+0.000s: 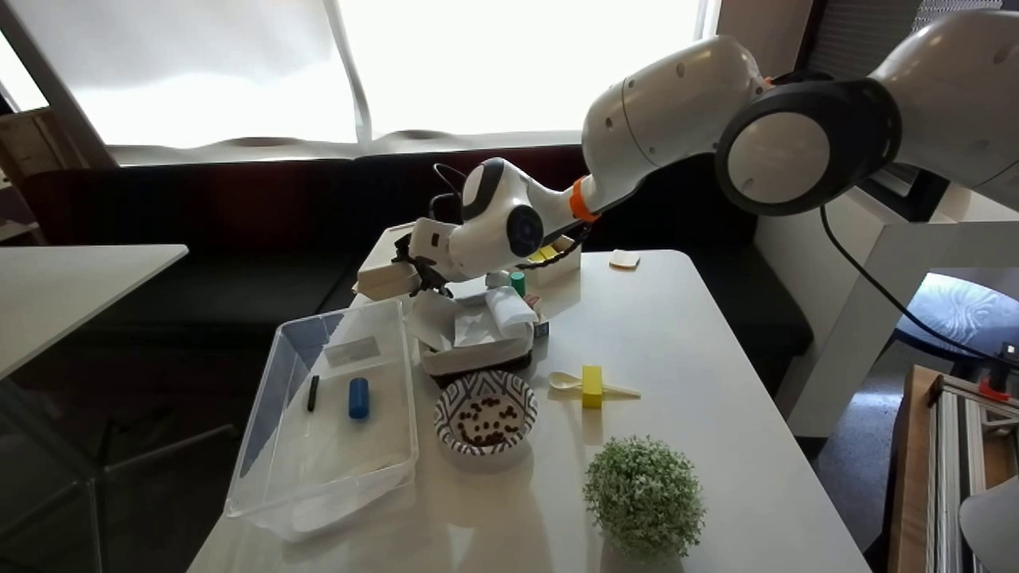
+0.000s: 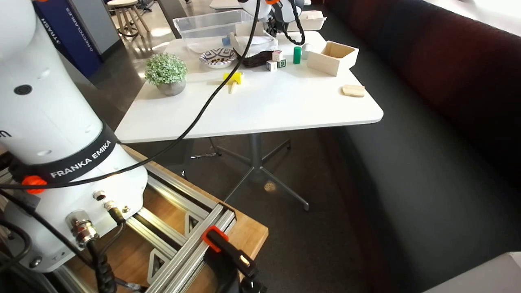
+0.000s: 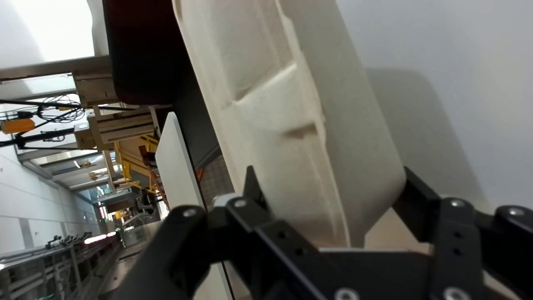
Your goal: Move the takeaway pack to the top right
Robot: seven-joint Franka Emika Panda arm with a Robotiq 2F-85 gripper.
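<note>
The takeaway pack is a white, flat lidded box [image 1: 386, 282] at the table end far from the robot base. It shows in both exterior views, partly behind the arm in an exterior view [image 2: 311, 21]. In the wrist view the pack [image 3: 266, 104] runs from the jaws to the top edge, seen slanted, with its seam and tabs facing me. My gripper [image 3: 330, 177] has one finger against each side of the pack's near end. In an exterior view the gripper [image 1: 420, 269] is at the pack's right end. Whether the pack touches the table is unclear.
A clear plastic tray [image 1: 318, 469] and a paper-lined basket [image 1: 476, 358] stand close to the pack. A patterned bowl [image 1: 519, 390], yellow block [image 1: 591, 387], potted plant [image 1: 645, 497], green cylinder [image 2: 297, 55], letter blocks [image 2: 281, 63], wooden box [image 2: 325, 65] and wood piece [image 2: 353, 90] stand around.
</note>
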